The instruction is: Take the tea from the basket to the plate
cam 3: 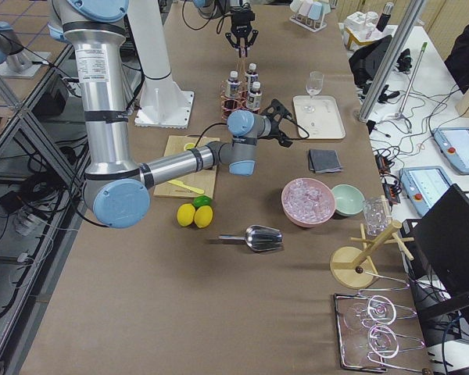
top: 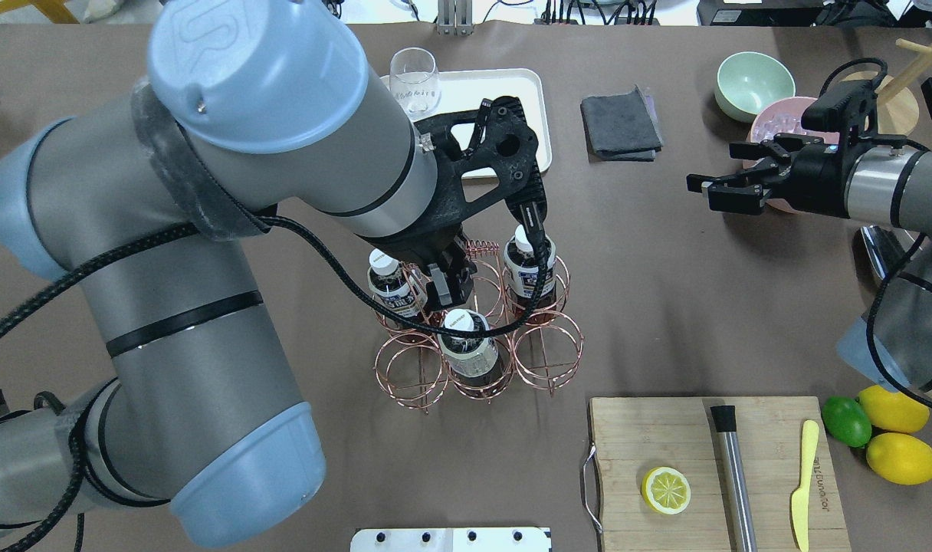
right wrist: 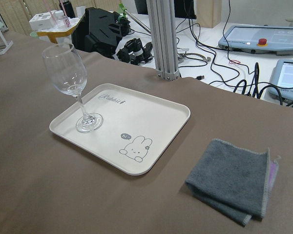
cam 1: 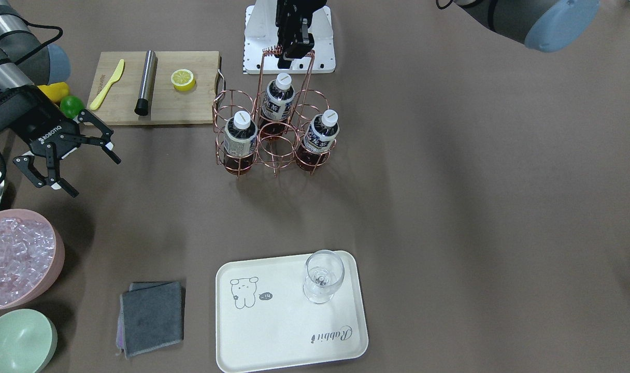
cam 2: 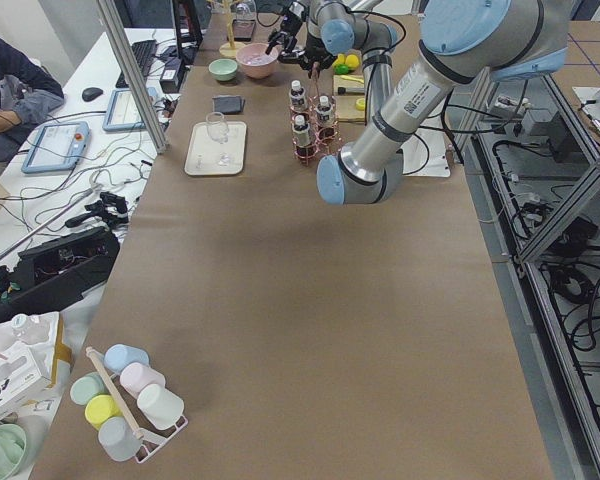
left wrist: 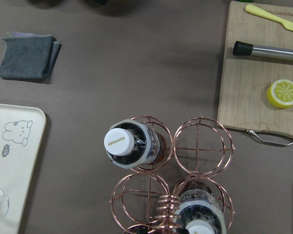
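Three tea bottles (cam 1: pixel 240 132) (cam 1: pixel 277 96) (cam 1: pixel 323 132) stand in cells of the copper wire basket (cam 1: pixel 273 150) at mid-table. My left gripper (cam 1: pixel 294 54) is closed on the coiled top of the basket's handle, above the bottles (top: pixel 466 345). The left wrist view looks down on two white caps (left wrist: pixel 121 141) and the basket's rings (left wrist: pixel 202 146). The cream plate (cam 1: pixel 273 331) lies apart from the basket, bearing only a stemmed glass (cam 1: pixel 323 274). My right gripper (cam 1: pixel 97 177) is open and empty, off to the side.
A wooden cutting board (cam 1: pixel 190 109) with a lemon half (cam 1: pixel 183 80), a steel rod (cam 1: pixel 145 83) and a yellow knife (cam 1: pixel 108 84) lies beside the basket. A grey cloth (cam 1: pixel 152 316), a pink bowl of ice (cam 1: pixel 14 259) and a mint bowl (cam 1: pixel 17 342) sit near the plate.
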